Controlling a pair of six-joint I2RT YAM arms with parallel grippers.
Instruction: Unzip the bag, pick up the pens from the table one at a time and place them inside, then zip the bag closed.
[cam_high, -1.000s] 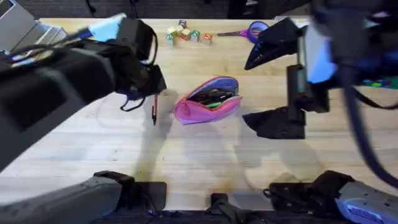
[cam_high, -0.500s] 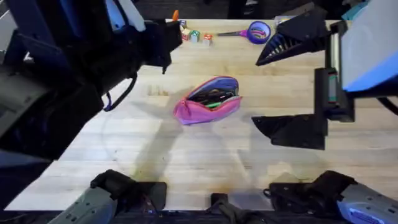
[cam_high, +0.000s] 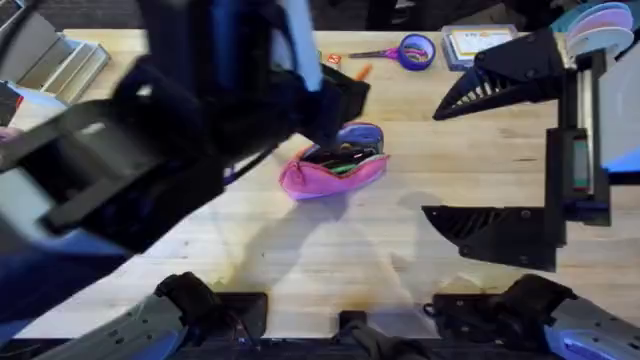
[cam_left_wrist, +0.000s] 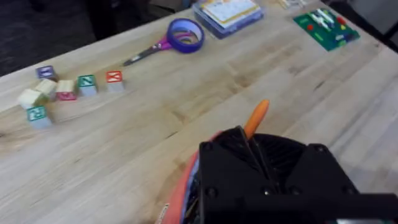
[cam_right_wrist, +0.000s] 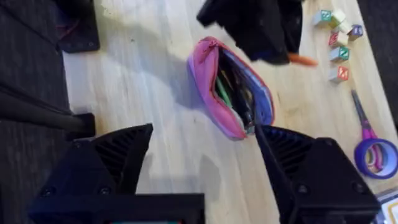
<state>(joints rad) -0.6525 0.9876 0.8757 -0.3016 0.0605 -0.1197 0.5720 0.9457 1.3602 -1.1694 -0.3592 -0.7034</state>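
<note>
The pink bag (cam_high: 335, 170) lay unzipped near the middle of the counter (cam_high: 330, 250), its mouth gaping, with dark and green items showing inside. An orange pen (cam_left_wrist: 256, 118) was held above the bag's far edge, its tip jutting out toward the far side, clear of the counter.

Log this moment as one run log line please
bag: open on table | left pincer: shut on orange pen, above bag | right pincer: open, empty, off to the side
</note>
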